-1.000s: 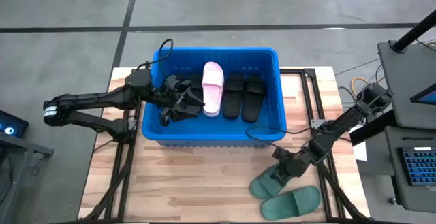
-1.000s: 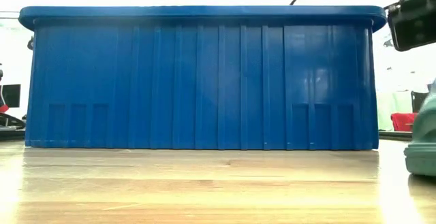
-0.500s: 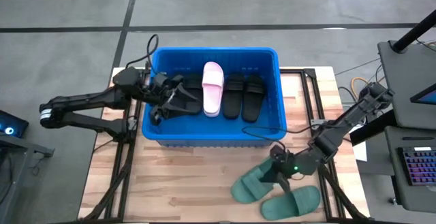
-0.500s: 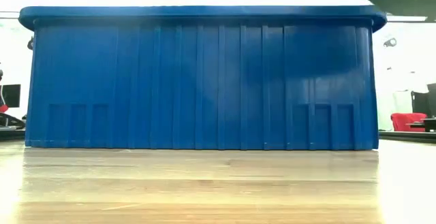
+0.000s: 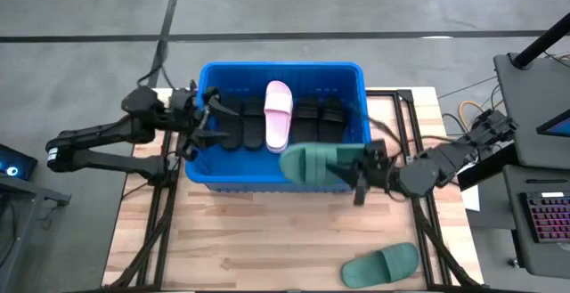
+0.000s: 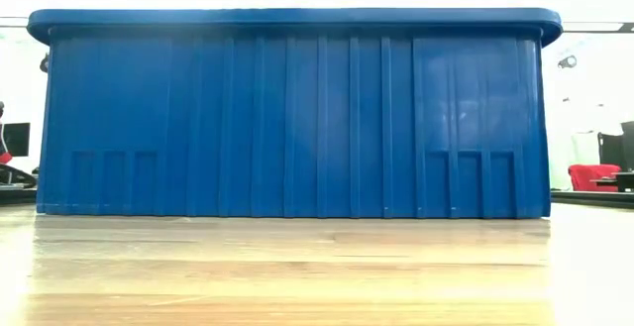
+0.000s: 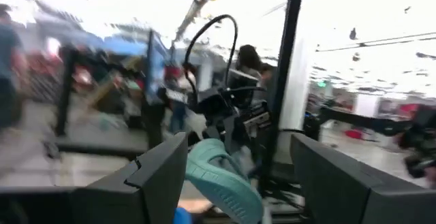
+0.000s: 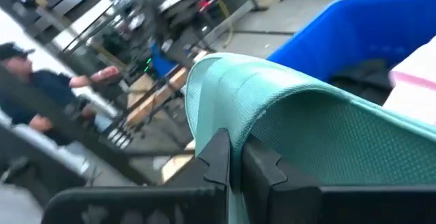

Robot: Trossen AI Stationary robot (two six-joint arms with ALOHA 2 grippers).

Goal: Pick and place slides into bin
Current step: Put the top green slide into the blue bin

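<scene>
Clamped in the right gripper (image 5: 361,175) is a dark green slide (image 5: 313,163), its fingers (image 8: 216,157) pressed together on the sandal's strap, as the right wrist view shows. In the high view the held slide is raised over the near wall of the blue bin (image 5: 200,124), toward its right end, with the toe pointing left. A second green slide (image 5: 381,264) is left flat on the wooden table (image 5: 223,240), near its front right corner and well apart from the bin.

Spread apart and holding nothing, the left gripper (image 5: 203,126) is seen at the bin's left wall, well above the rim; in the left wrist view its two dark fingers (image 7: 158,173) stand wide, with the green slide visible farther off between them.

Inside the bin a pink slide (image 5: 277,113) is laid lengthwise near the middle, with black slides (image 5: 318,120) beside it on both sides. The black ones on the right are partly covered by the held slide, and their number cannot be counted with certainty. From the low view only the bin's ribbed front wall is shown; its contents and both grippers are hidden.
</scene>
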